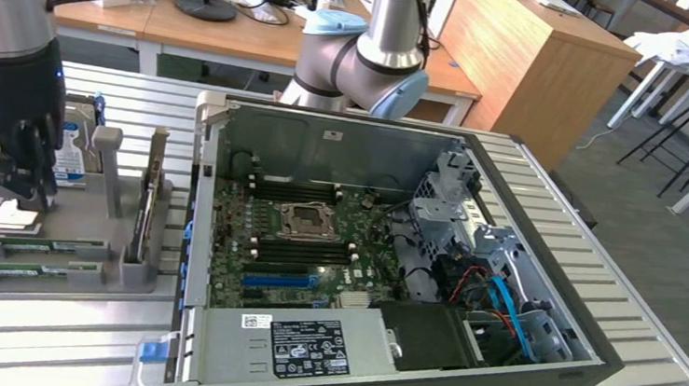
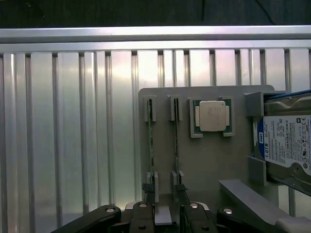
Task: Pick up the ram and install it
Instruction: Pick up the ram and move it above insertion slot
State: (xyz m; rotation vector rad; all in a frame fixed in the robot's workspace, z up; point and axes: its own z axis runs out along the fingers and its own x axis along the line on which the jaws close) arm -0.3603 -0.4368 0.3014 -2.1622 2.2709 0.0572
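My gripper hangs released, jaws apart and empty, over the grey holder on the desk, at the exterior view's left of the open PC case. The ram stands on edge in its slot there, with a twin stick just beside it (edge-up, I'd guess, so the jaws can pinch its flat faces). Both sticks run out ahead of the jaws, so I cannot tell which one I'm squared to. Nothing is lifted yet.

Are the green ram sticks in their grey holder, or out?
In. The nearer ram stick and the farther ram stick each sit in a slot of the grey holder.
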